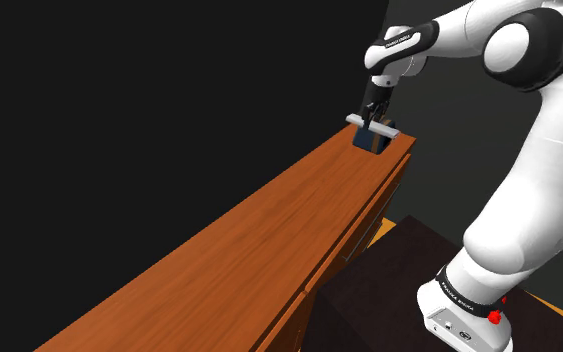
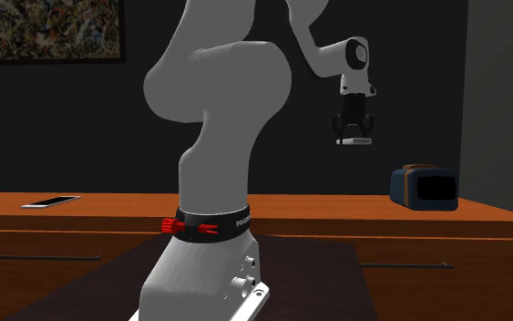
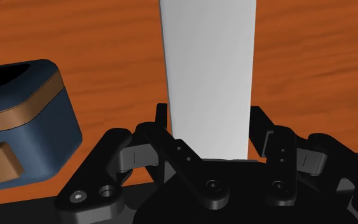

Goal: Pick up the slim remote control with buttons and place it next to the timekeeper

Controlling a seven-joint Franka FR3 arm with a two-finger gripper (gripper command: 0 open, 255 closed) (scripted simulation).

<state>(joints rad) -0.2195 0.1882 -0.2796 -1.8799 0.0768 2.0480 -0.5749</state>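
1. Shoulder view: the pale remote (image 1: 369, 123) hangs crosswise in the jaws, seen just above the dark blue clock (image 1: 377, 143).
2. Second exterior view: the remote (image 2: 354, 141) is higher than the clock (image 2: 424, 186) and off to its left. We would lower it level and straight down onto bare table (image 2: 336, 205) beside the clock, without nudging the clock.
3. Wrist view: the jaws are closed partway on the remote (image 3: 209, 76), clasping both long edges near the middle. The clock (image 3: 25, 121) lies below, to one side.
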